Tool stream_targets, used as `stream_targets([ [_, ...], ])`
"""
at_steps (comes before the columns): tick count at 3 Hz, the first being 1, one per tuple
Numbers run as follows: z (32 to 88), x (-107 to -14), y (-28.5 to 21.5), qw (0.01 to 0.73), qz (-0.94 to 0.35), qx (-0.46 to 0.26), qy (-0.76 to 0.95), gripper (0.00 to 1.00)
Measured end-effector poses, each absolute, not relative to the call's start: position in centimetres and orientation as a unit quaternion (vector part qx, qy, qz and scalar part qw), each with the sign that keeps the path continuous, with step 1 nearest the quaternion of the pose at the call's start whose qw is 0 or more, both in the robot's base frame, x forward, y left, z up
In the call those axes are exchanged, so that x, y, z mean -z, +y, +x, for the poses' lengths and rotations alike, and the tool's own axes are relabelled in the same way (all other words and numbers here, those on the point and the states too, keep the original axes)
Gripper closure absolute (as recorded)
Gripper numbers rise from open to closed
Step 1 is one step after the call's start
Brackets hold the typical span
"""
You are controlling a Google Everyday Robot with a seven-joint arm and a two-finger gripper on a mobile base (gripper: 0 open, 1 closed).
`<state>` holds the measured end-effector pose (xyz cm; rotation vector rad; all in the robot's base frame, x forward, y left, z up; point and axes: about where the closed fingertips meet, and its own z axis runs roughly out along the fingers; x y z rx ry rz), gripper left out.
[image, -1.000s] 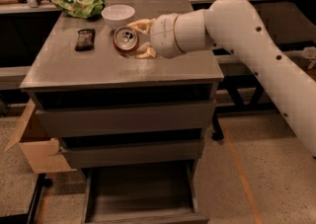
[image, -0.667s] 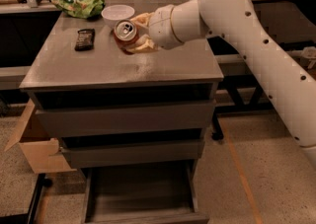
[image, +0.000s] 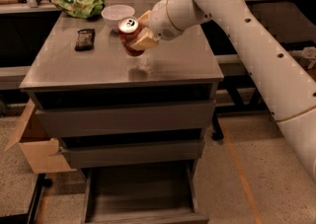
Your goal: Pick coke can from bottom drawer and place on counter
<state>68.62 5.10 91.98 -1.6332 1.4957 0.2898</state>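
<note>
Claw [image: 136, 33] grasps the coke can [image: 128, 25], raised off the counter [image: 98, 67] just beside the white bowl [image: 116, 14]. Bottom drawer [image: 143, 193] stands pulled out.

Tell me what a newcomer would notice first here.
The big white arm reaches in from the right, its gripper clamped on the coke can and holding it over the counter. At the foot of the cabinet, the bottom drawer stands pulled open. At the counter's back left sit a white bowl, a green bag and a dark wrapped bar.
</note>
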Motion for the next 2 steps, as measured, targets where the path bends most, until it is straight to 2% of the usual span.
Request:
stream_targets([
  [2, 69.7, -90.1, 4.3, 0.367, -0.606, -0.175, 0.684, 1.00],
])
